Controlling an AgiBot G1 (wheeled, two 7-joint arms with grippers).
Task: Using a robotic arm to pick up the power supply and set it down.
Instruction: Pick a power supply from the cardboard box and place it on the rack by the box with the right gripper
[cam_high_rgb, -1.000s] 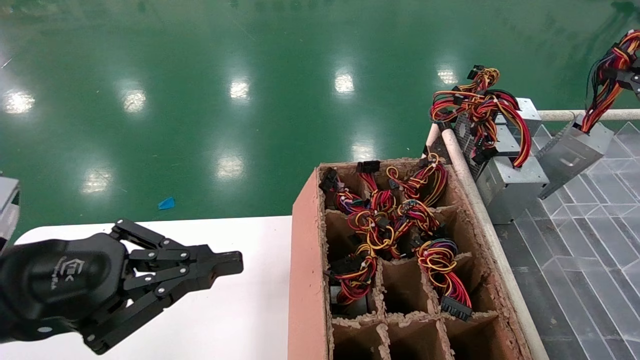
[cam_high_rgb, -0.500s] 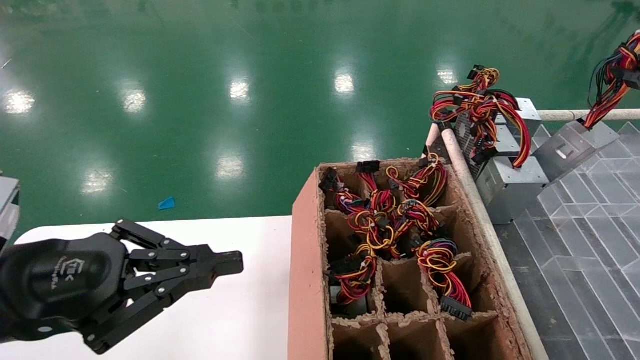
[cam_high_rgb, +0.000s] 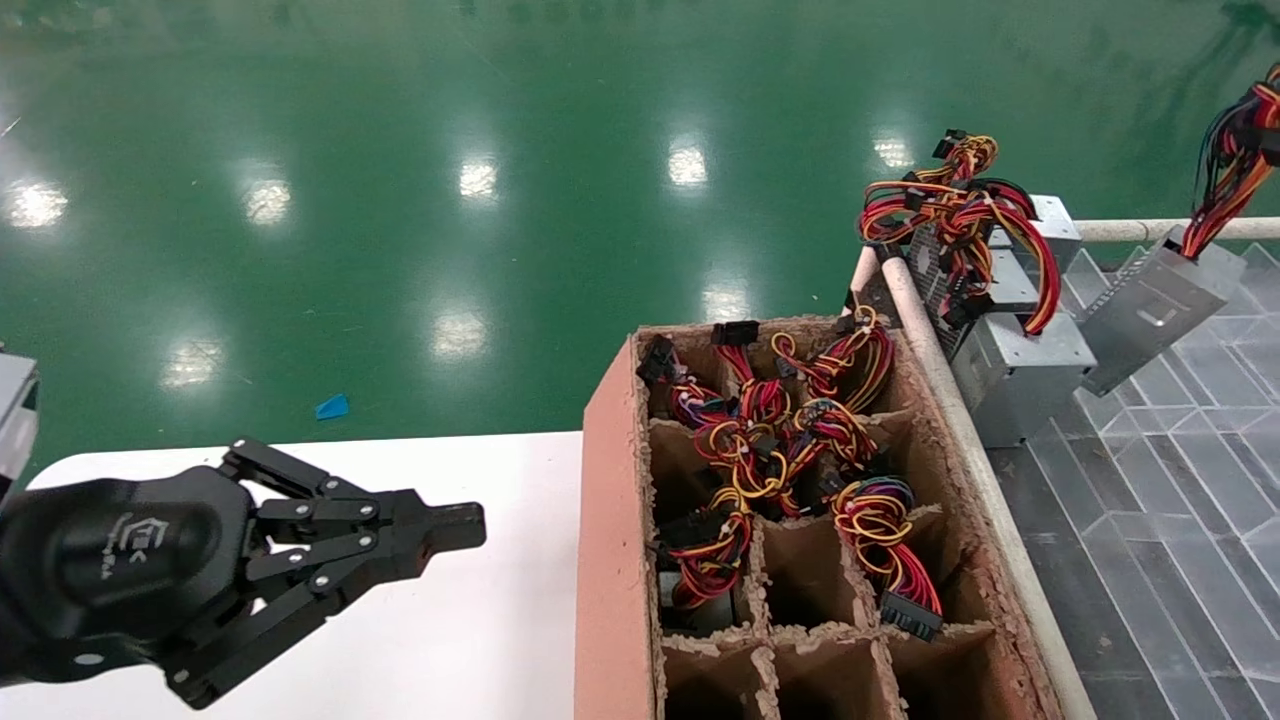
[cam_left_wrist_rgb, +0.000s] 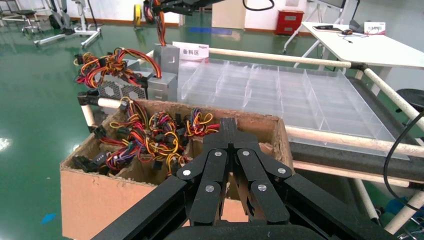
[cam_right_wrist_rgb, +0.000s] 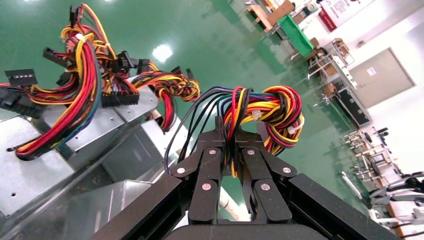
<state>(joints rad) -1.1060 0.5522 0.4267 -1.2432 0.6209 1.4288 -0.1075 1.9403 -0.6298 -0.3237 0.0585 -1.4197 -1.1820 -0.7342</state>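
Cardboard crate (cam_high_rgb: 610, 520), wire-tangled grey boxes (cam_high_rgb: 1020, 360) beside

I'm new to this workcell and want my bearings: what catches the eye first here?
At far right, a grey power supply hangs tilted over the clear tray dividers, carried by its wire bundle in the right claw. In the middle, a partitioned cardboard box holds tangled cables. The left claw rests shut over the white table.
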